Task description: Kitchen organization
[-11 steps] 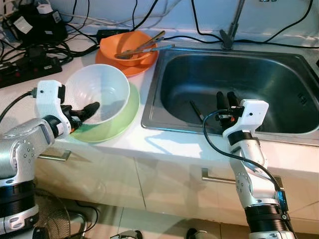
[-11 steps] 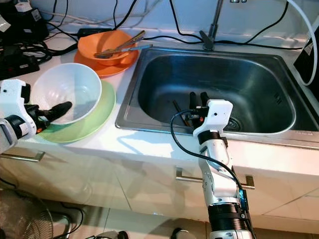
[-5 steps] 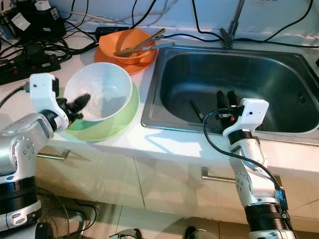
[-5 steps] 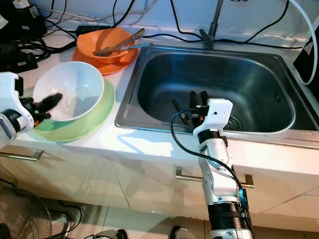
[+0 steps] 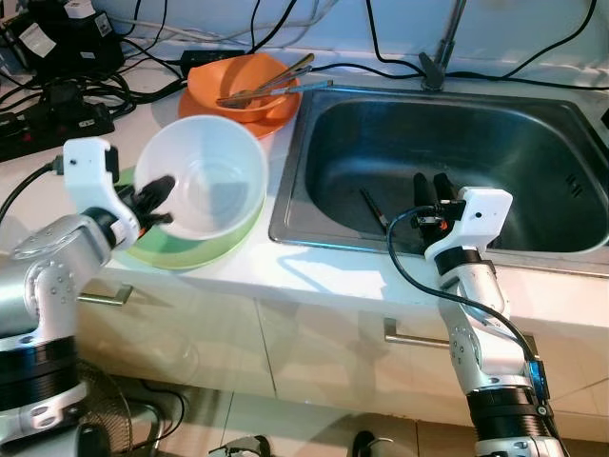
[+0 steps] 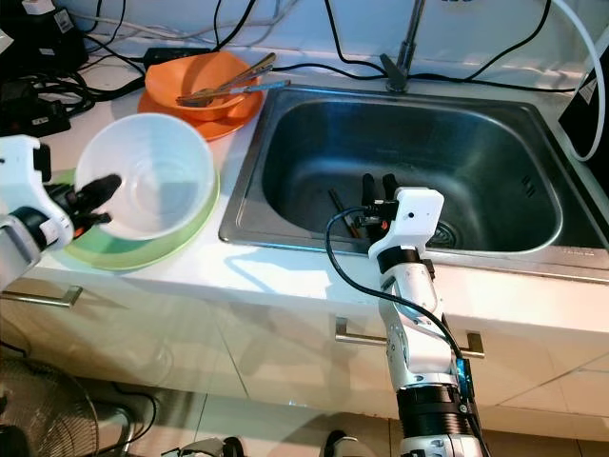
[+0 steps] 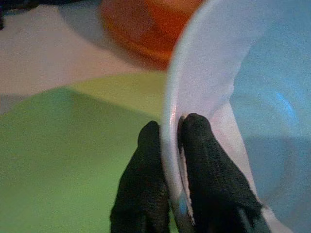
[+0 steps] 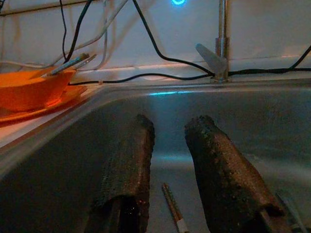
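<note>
One white counter (image 5: 314, 271), steel sink (image 5: 533, 152) inset.

Home kitchen. White countertop (image 5: 314, 276) with a stainless sink (image 5: 447, 162) set into it, tap (image 5: 442, 48) at 12 o'clock behind the basin. Dishes at 10 o'clock from the sink: orange bowl (image 5: 243, 90) with utensils in it, white bowl (image 5: 205, 186) over a green plate (image 5: 190, 249). White cabinet fronts with metal handles (image 5: 419, 338) below the counter, tiled floor (image 5: 285, 428). Power strips and black cables (image 5: 67, 95) along the back wall.
</note>
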